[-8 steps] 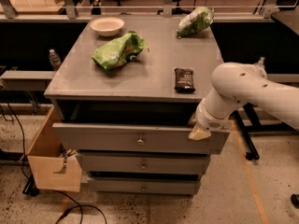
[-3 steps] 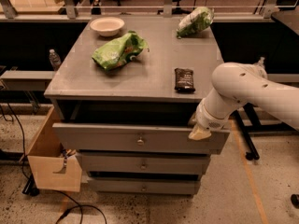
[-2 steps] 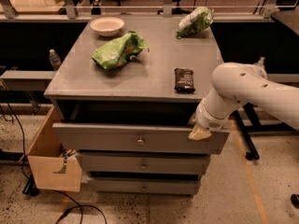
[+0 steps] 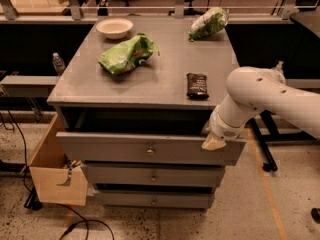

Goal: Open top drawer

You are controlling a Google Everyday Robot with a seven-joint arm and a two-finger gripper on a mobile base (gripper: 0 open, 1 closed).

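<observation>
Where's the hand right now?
In the camera view, the hand is at the upper front edge of the top drawer, at its right end, right of the knob and below the dark packet.

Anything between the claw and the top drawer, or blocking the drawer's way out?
Nothing visible. The claw is right at the upper right edge of the top drawer front, and the drawer is partly out. The cardboard box stands left of the cabinet, outside the drawer's path.
</observation>
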